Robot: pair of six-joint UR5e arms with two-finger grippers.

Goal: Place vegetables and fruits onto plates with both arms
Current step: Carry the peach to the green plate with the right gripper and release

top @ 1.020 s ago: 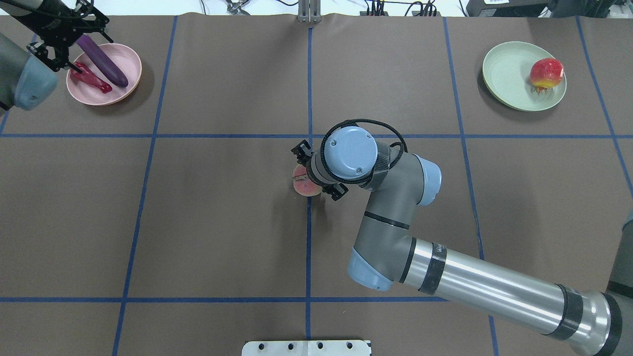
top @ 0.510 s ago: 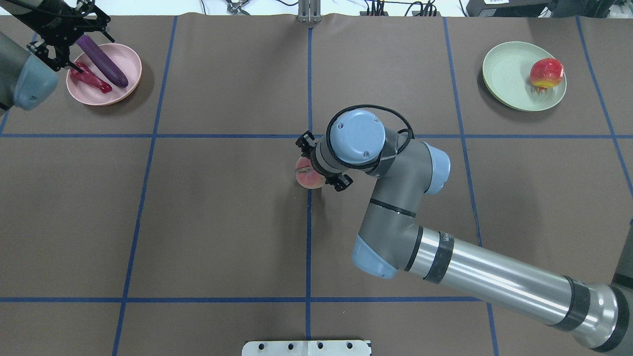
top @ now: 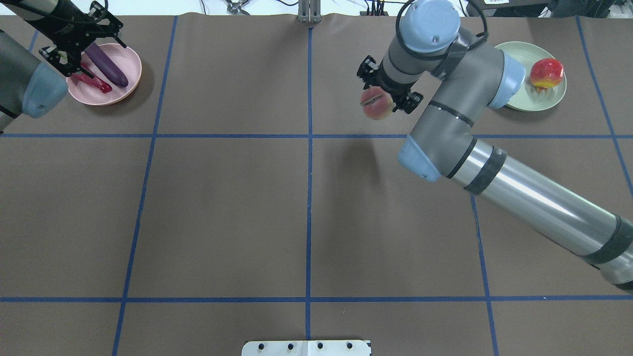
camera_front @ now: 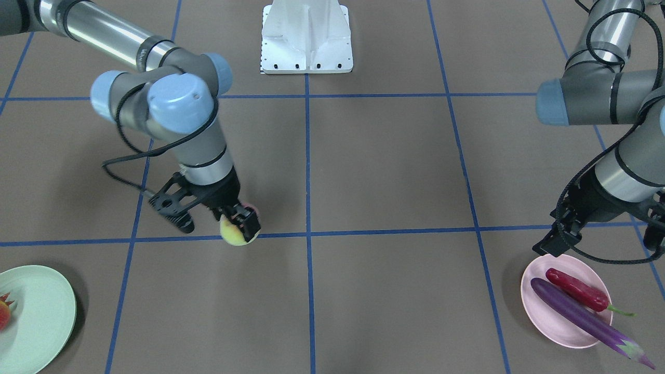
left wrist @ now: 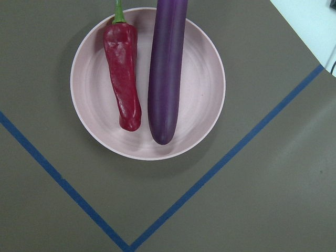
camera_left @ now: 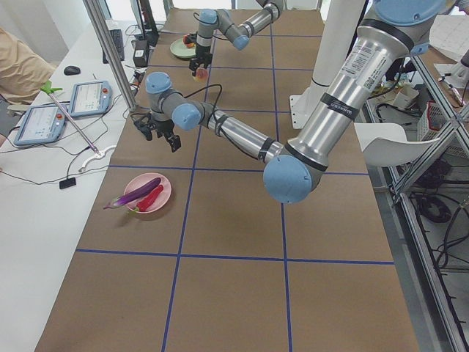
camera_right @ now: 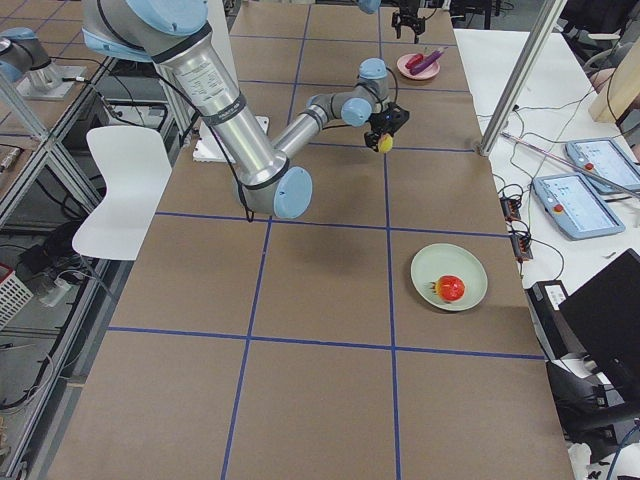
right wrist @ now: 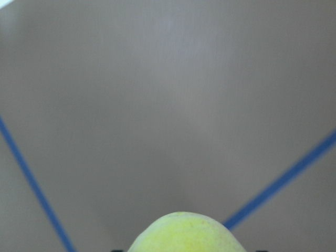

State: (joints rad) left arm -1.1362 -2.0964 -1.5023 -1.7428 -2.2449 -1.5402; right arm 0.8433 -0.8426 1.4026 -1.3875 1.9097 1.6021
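Carrying the peach (top: 380,110) clamped in the right tool (top: 376,100), short of the green plate (top: 512,96), risks it slipping free or knocking the red fruit (top: 546,73) there; the left tool (top: 79,42) hangs spread, empty, over the pink plate (top: 131,60).

Brown table (top: 222,222), blue gridlines (top: 308,198); white chair (camera_right: 125,165) beside.

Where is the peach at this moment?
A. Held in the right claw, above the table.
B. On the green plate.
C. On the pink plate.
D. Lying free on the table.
A: the right claw is shut on the peach, whose shadow falls apart from it on the table, and the green plate holds only the red-orange fruit.
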